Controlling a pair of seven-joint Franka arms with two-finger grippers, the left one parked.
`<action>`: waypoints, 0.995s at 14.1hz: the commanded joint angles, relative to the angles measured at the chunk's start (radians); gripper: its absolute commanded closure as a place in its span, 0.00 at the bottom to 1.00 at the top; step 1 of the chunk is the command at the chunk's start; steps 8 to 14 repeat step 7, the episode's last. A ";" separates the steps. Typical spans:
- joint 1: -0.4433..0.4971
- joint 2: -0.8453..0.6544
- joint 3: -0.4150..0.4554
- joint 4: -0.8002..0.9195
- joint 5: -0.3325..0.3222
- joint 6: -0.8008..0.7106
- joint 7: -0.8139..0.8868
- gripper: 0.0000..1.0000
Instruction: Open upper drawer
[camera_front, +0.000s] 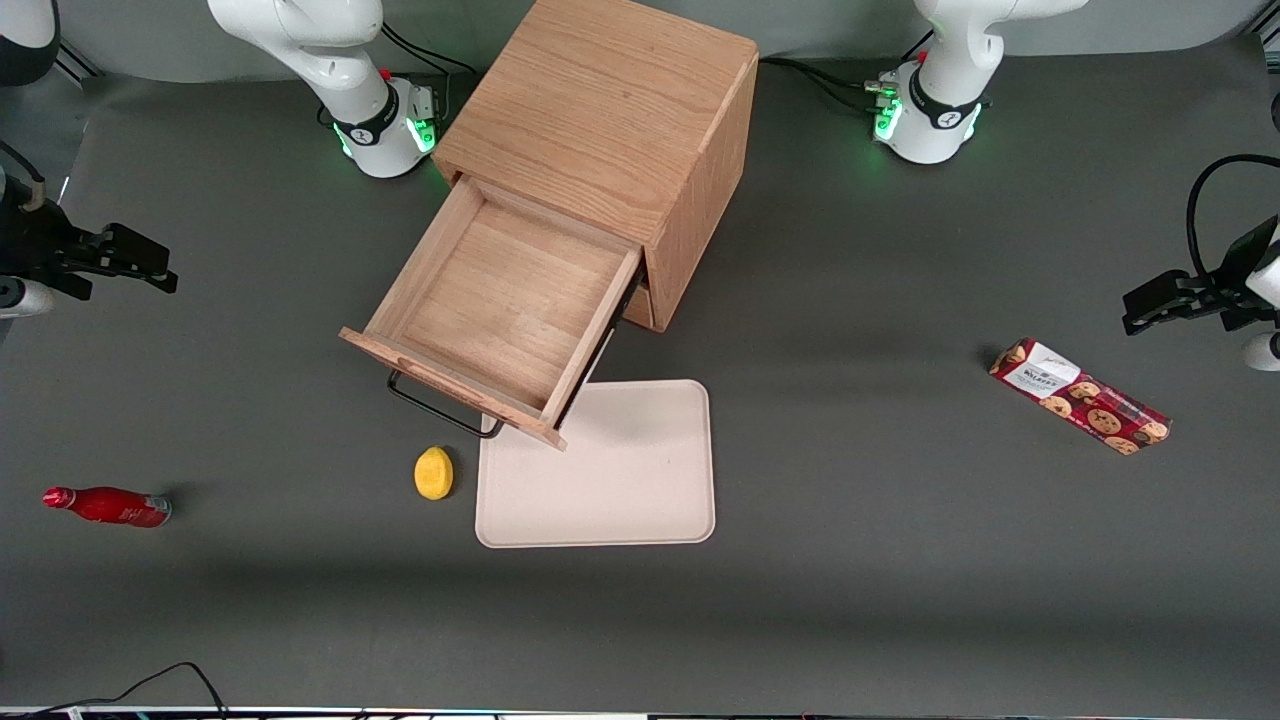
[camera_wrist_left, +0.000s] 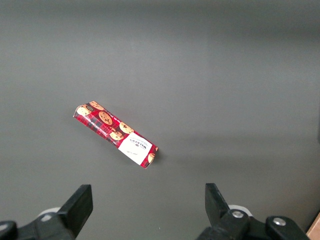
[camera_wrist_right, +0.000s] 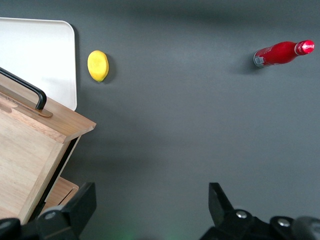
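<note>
Front view: upper drawer (camera_front: 495, 310) stands pulled well out of the cabinet (camera_front: 610, 110), tray bare, handle (camera_front: 440, 405) overhanging the cream tray (camera_front: 620, 480). Pincer (camera_front: 140, 265), fingers apart and holding nothing, hangs well clear toward the working arm's end. Judged complete.

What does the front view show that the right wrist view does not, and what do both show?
Only the front view: the cabinet top, the cookie box and the gripper from outside, away from the cabinet at the working arm's end. Only the right wrist view: its open fingers close up. Both: the pulled-out upper drawer, lemon, red bottle, white tray.
</note>
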 joint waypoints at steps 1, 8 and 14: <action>0.012 0.002 -0.023 0.012 -0.013 0.008 0.020 0.00; 0.012 0.012 -0.031 0.034 -0.008 0.010 0.035 0.00; 0.012 0.012 -0.031 0.034 -0.008 0.010 0.035 0.00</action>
